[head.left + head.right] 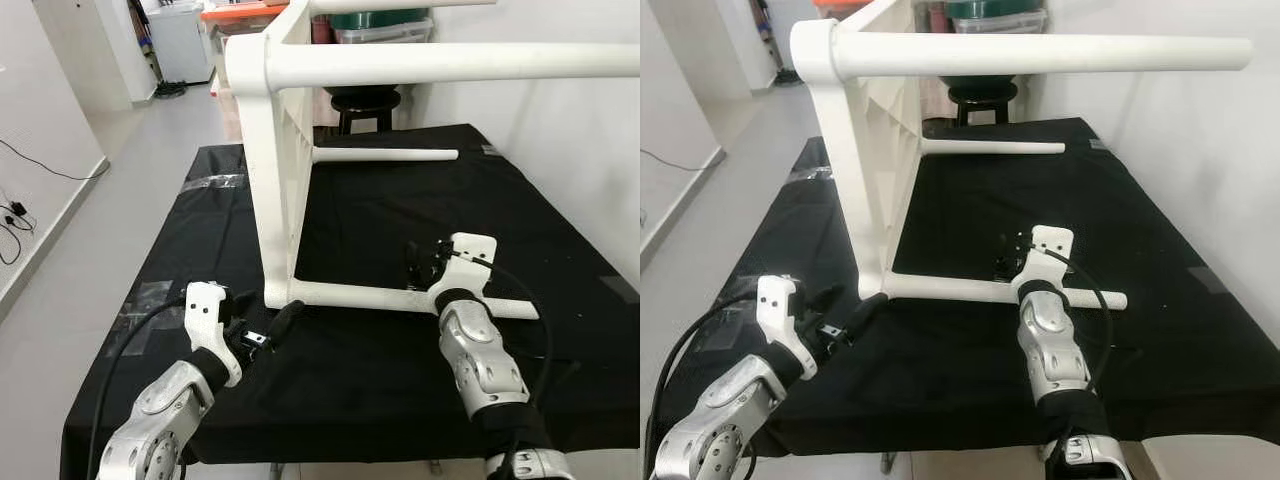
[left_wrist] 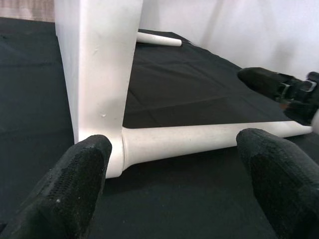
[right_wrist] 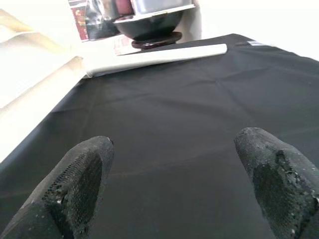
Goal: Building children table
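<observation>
While the white table (image 1: 275, 150) lies on its side on the black cloth (image 1: 380, 380), you can see its top standing on edge and its legs pointing toward the robot's right. The near lower leg (image 1: 370, 295) rests along the cloth; a far lower leg (image 1: 385, 155) lies beyond it, and an upper leg (image 1: 1040, 52) juts out overhead. Your left gripper (image 1: 268, 330) sits low on the cloth just short of the corner where the near leg joins the top, its fingers (image 2: 75, 184) spread wide and holding nothing. Your right gripper (image 1: 425, 265) hovers just above the near leg, close to its free end, fingers (image 3: 79, 179) likewise parted and empty. Behind the table stands a dark stool (image 1: 365, 105).
</observation>
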